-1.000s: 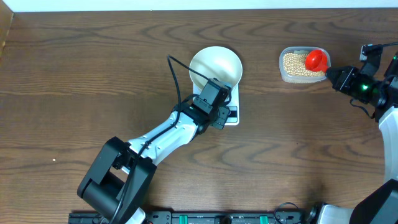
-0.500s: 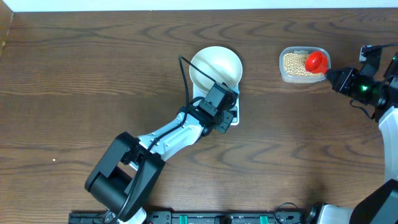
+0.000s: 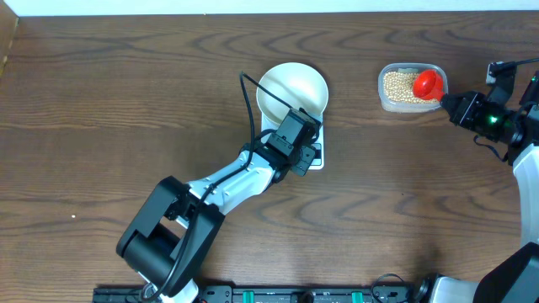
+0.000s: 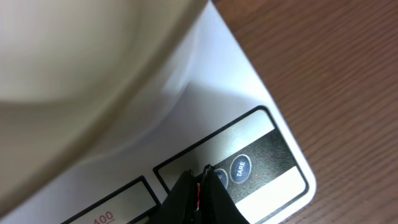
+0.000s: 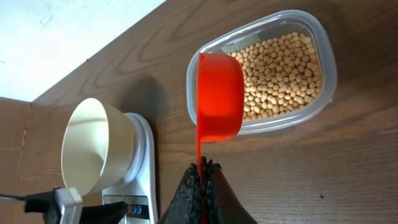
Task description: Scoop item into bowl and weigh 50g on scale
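1. Only the overhead view gives the whole layout. The white bowl [image 3: 292, 91] stands on the scale [image 3: 317, 160], and the clear tub [image 3: 383, 99] of beans [image 3: 397, 87] sits at the bowl's 3 o'clock on the table [image 3: 126, 101].
2. The left wrist view shows the scale's front panel. The left tool [image 4: 200, 177], pinched fully together and holding nothing, is over the round button at 9 o'clock of the one reading "TARE" [image 4: 240, 168].
3. The right wrist view shows the right tool [image 5: 202, 168] clamped on the thin handle of the red scoop [image 5: 219, 96]. The scoop's cup is over the tub's 3 o'clock end.

Smooth white bowl [image 3: 295, 84], wood-grain table [image 3: 126, 101]
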